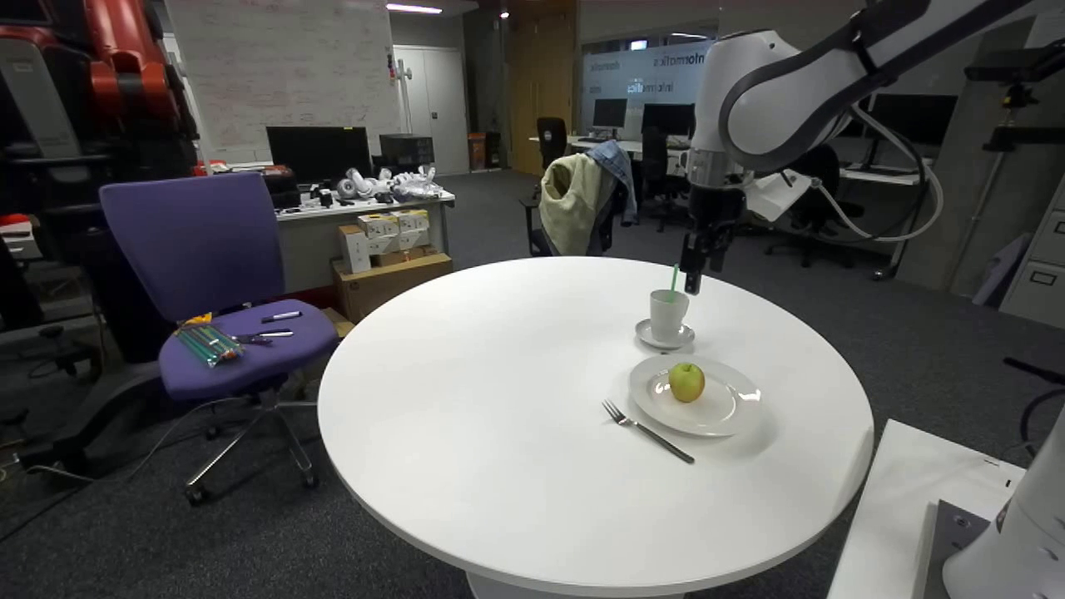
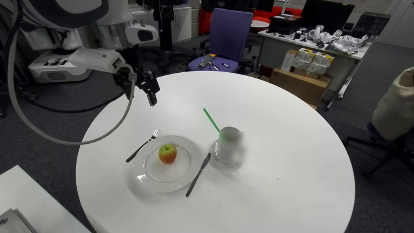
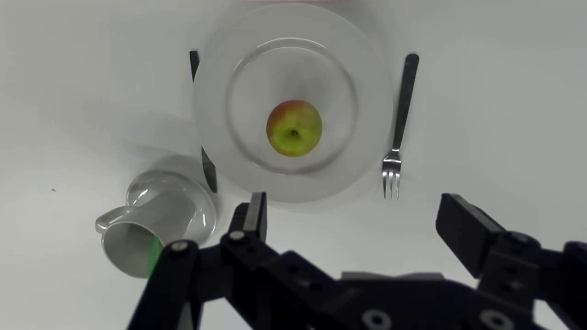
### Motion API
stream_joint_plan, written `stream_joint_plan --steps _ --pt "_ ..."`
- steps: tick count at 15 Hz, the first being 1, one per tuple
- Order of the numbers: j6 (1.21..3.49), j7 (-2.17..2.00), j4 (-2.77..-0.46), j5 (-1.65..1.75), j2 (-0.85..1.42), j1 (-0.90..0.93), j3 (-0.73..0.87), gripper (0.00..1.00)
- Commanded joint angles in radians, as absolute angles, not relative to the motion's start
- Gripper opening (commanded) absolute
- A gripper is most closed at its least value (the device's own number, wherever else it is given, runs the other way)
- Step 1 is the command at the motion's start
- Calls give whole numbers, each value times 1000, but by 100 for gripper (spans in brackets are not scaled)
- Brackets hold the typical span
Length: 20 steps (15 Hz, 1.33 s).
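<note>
Claw (image 3: 354, 220): jaws spread wide, nothing between them; suspended above white table (image 1: 466, 399), touching nothing.
Apple (image 3: 294, 128): green and red, on white plate (image 3: 293, 189), within its inner ring.
Fork (image 3: 401, 121): black-handled, just beside plate.
Mug (image 1: 667, 316): white, upright on saucer (image 1: 643, 333), green straw (image 2: 211, 119) leaning inside.
Knife (image 2: 198, 174): between plate and saucer.

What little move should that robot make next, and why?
I'd probably shift the open pincer toward the apple before lowering it. The pincer hangs above the table, holding nothing, and in the wrist view the apple, resting on the plate, lies beyond the pincer's gap, not within it.
</note>
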<state>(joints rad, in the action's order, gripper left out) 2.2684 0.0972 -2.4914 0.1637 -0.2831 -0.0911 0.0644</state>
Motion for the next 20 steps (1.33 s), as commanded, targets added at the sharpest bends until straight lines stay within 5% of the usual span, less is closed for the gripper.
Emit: stream_joint_plan --steps 1,11,20 --pt "2308 146 -2466 206 -163 -91 74 100" --pt "2547 193 -2397 271 162 -108 96 100" --pt "2540 154 -2384 223 199 -99 96 100"
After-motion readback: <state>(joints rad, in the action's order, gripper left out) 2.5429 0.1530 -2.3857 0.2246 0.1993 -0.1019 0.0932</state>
